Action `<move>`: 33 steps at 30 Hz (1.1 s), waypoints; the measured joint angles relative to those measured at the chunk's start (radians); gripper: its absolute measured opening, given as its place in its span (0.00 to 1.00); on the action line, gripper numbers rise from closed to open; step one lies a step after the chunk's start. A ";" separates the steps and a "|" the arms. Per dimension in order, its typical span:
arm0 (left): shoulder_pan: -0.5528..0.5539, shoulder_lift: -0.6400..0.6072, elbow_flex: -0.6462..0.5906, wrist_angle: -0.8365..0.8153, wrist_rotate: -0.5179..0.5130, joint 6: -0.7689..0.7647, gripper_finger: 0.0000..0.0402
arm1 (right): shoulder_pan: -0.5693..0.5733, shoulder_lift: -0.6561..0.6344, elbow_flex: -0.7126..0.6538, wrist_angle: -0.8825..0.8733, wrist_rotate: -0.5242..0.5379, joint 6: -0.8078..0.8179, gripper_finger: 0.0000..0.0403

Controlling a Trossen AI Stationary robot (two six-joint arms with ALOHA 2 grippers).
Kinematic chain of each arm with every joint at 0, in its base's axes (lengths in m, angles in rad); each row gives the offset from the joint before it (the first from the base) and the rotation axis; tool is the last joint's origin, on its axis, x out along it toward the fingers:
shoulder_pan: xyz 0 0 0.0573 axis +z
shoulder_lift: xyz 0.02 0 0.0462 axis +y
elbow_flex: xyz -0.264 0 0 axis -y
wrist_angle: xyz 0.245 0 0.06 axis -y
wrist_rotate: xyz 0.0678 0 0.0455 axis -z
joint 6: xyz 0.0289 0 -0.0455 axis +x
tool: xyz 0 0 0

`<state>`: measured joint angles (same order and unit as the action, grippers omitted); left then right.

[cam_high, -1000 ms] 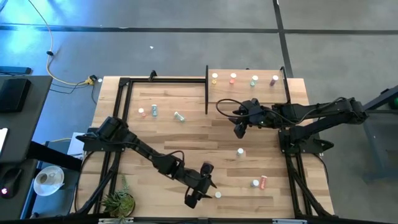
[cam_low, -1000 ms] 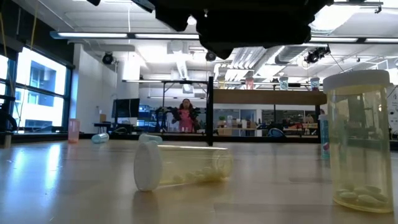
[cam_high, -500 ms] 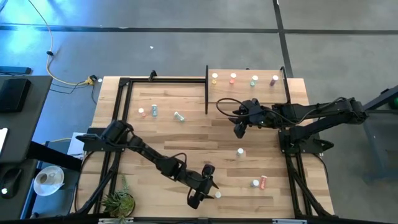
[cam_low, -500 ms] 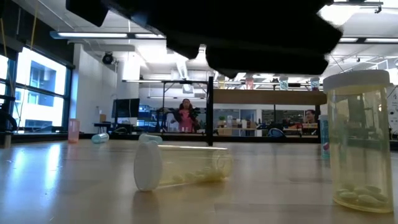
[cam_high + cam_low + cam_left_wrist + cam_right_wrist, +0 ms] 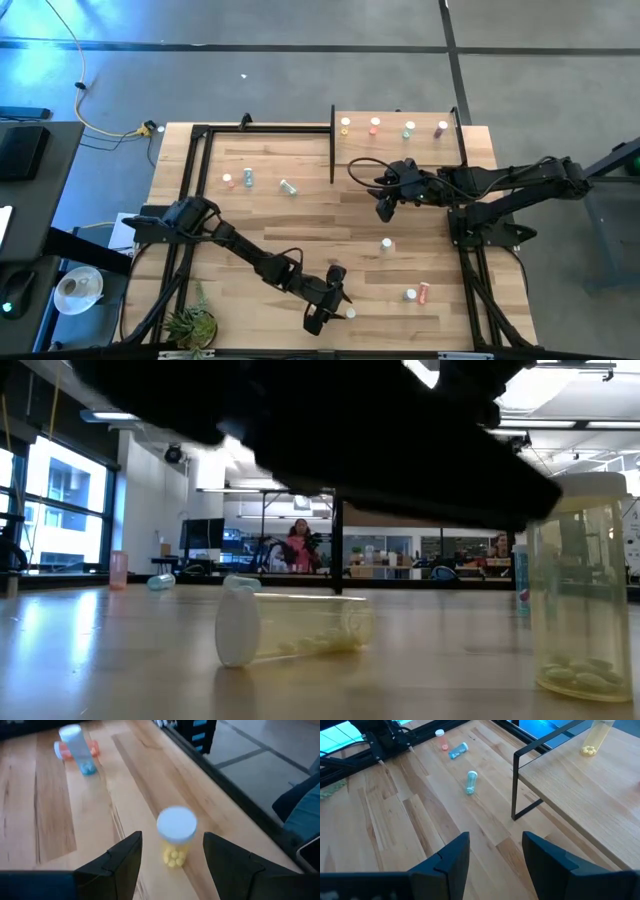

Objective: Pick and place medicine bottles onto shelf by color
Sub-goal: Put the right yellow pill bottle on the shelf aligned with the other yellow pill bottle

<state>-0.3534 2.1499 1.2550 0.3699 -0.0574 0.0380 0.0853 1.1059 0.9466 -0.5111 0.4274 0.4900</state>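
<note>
Desk point(image 5: 300, 215): bottles scattered, some lying, some upright. Shelf point(image 5: 470, 145) at far right corner: four bottles in row at back edge, one per colour, likely sort markers. Left gripper point(image 5: 322, 318) at near edge, jaws released, straddling upright yellow bottle point(image 5: 176, 836), not touching; lined up for grab. Right gripper point(image 5: 386, 210) waits below shelf, jaws released, empty.

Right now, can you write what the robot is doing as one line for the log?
left gripper: open, closing in on upright yellow bottle, not gripping | right gripper: open, empty, waiting beside shelf | shelf: four bottles
</note>
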 joint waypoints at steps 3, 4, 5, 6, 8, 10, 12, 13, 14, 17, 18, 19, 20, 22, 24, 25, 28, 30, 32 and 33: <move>0.000 0.007 0.016 0.007 -0.001 0.000 0.50 | 0.000 0.000 0.000 -0.001 0.000 0.000 0.43; 0.000 0.007 0.019 0.007 -0.002 0.000 0.50 | 0.000 0.000 0.000 0.000 0.000 0.000 0.43; 0.000 0.008 0.023 0.004 -0.002 0.000 0.50 | 0.000 0.000 0.000 0.000 0.000 0.000 0.43; 0.000 0.009 0.025 0.004 -0.002 0.000 0.50 | 0.000 0.000 0.000 0.000 0.000 0.000 0.43; 0.000 0.009 0.025 0.004 -0.002 0.000 0.50 | 0.000 0.000 0.000 0.000 0.000 0.000 0.43; 0.001 0.009 0.025 0.004 -0.002 0.000 0.50 | 0.000 0.000 0.000 0.000 0.000 0.000 0.43; 0.001 0.009 0.025 0.004 -0.002 0.000 0.50 | 0.000 0.000 0.000 0.000 0.000 0.000 0.43; 0.001 0.011 0.026 0.007 -0.002 0.000 0.50 | 0.000 0.000 0.000 0.000 0.000 0.000 0.43; 0.003 0.015 0.026 0.018 -0.002 0.000 0.50 | 0.000 0.000 0.000 0.000 0.000 0.000 0.43; 0.006 0.019 0.027 0.025 0.003 0.000 0.50 | 0.000 0.000 0.000 0.000 0.000 0.000 0.43; 0.007 0.019 0.027 0.029 0.005 0.000 0.50 | 0.000 0.000 0.000 0.000 0.000 0.000 0.43; 0.008 0.019 0.027 0.028 0.005 0.000 0.50 | 0.000 0.000 0.000 0.000 0.000 0.000 0.43; 0.008 0.019 0.027 0.025 0.005 0.000 0.50 | 0.000 0.000 0.000 0.001 0.000 0.000 0.43; 0.008 0.019 0.027 0.029 0.008 0.000 0.50 | 0.000 0.000 0.000 0.001 0.000 0.000 0.43; 0.009 0.019 0.027 0.042 0.017 0.000 0.50 | 0.000 0.000 0.000 0.001 0.000 0.000 0.43; 0.009 0.019 0.027 0.041 0.018 0.000 0.50 | 0.000 0.000 0.000 0.001 0.000 0.000 0.43; 0.009 0.019 0.027 0.039 0.019 0.000 0.50 | 0.000 0.000 0.000 0.001 0.000 0.000 0.43; 0.010 0.019 0.027 0.040 0.019 0.000 0.50 | 0.000 0.000 0.000 0.001 0.000 0.000 0.43; 0.013 0.019 0.027 0.039 0.020 -0.002 0.50 | 0.000 0.000 0.000 0.001 0.000 0.000 0.43; 0.016 0.020 0.027 0.040 0.020 -0.007 0.50 | 0.000 0.000 0.000 0.001 0.000 0.000 0.43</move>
<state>-0.3378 2.1702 1.2819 0.4104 -0.0372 0.0308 0.0856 1.1057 0.9466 -0.5102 0.4274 0.4900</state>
